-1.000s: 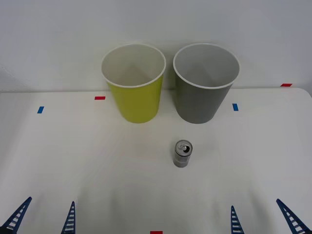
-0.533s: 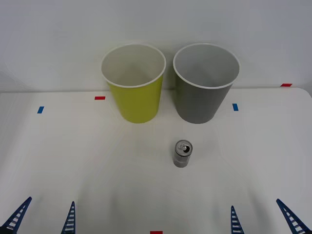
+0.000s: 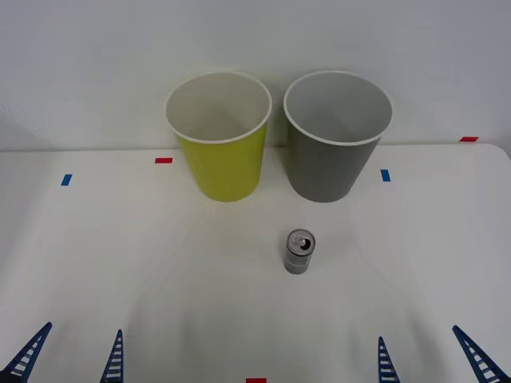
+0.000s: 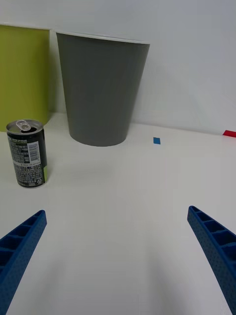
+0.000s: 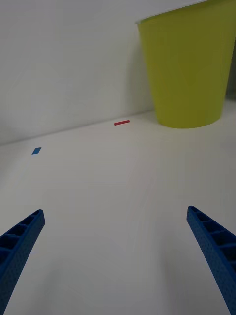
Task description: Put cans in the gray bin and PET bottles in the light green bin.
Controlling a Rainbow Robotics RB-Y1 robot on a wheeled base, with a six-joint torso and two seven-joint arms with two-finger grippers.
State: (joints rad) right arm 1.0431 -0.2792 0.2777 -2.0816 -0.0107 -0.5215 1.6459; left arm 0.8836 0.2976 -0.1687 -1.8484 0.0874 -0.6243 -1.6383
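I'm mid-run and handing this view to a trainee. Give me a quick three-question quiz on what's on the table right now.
1. True or false: the small black metal drink can stands upright on the white table, outside both bins.
2. Which bin stands closer to the can? A) the large yellow-green tapered bin B) the large dark gray tapered bin
3. Fill in: the left gripper and right gripper, both with blue ribbed fingers, wait at the near table edge with fingers ____.

Key: 1 true, pull-tab top facing up. 2 B, the can sits just in front of the gray bin, toward the green side. 3 open, holding nothing.
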